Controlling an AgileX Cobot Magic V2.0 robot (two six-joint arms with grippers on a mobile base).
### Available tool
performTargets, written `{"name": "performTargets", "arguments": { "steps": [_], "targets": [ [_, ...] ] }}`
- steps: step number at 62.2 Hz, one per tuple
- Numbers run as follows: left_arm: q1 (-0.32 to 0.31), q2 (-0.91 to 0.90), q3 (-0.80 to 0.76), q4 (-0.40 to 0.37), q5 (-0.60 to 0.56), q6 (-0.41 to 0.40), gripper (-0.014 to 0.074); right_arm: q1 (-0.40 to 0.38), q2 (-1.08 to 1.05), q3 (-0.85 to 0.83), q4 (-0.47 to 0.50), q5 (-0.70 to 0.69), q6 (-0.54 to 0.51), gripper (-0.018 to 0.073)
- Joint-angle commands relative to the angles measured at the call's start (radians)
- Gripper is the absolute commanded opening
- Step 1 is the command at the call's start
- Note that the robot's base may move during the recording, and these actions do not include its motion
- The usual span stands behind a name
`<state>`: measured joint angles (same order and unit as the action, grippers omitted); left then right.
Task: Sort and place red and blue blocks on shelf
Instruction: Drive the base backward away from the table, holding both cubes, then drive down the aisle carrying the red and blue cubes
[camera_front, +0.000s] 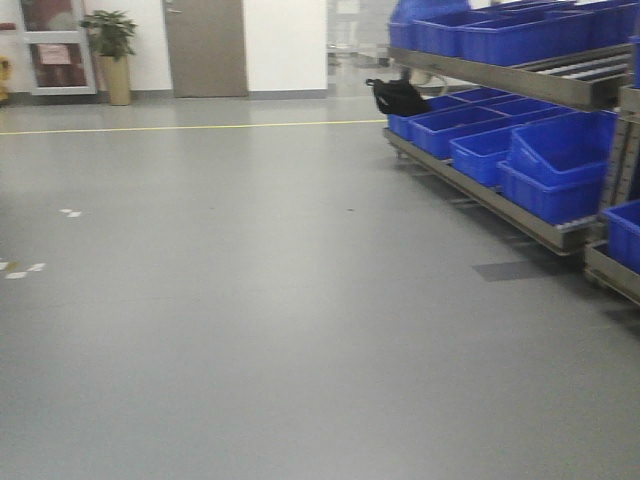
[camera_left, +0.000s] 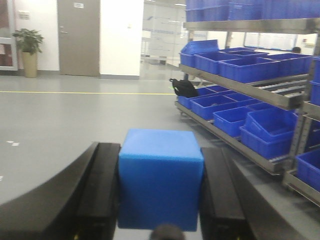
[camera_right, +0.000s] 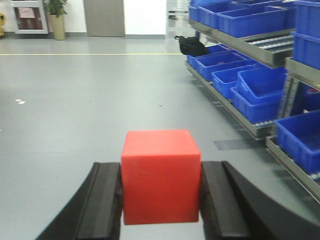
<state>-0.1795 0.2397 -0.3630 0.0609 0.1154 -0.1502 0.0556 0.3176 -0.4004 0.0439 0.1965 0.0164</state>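
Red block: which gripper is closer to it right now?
Right. The right gripper is clamped on the red block itself; the left gripper holds the blue block, with no red block in its view.

a smooth grey floor (camera_front: 250, 300) runs back to a white wall (camera_front: 285, 45), a thin yellow line (camera_front: 200, 127) crossing it near the far end. a grey-brown door (camera_front: 205, 48) stands shut in that wall, a potted plant (camera_front: 112, 50) to its left. small white marks (camera_front: 70, 212) dot the floor at left.
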Motion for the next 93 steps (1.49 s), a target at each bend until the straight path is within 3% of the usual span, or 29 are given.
{"name": "performTargets", "arguments": {
  "steps": [1,93],
  "targets": [
    [-0.001,0.009,-0.029,-0.007,-0.093,-0.002,0.0281,-0.008,0.009,-0.028,0.002,-0.097,-0.010,0.0350],
    [-0.001,0.009,-0.029,-0.007,-0.093,-0.002,0.0281,-0.008,0.009,-0.028,0.002,-0.095,-0.010,0.0350]
  ]
}}
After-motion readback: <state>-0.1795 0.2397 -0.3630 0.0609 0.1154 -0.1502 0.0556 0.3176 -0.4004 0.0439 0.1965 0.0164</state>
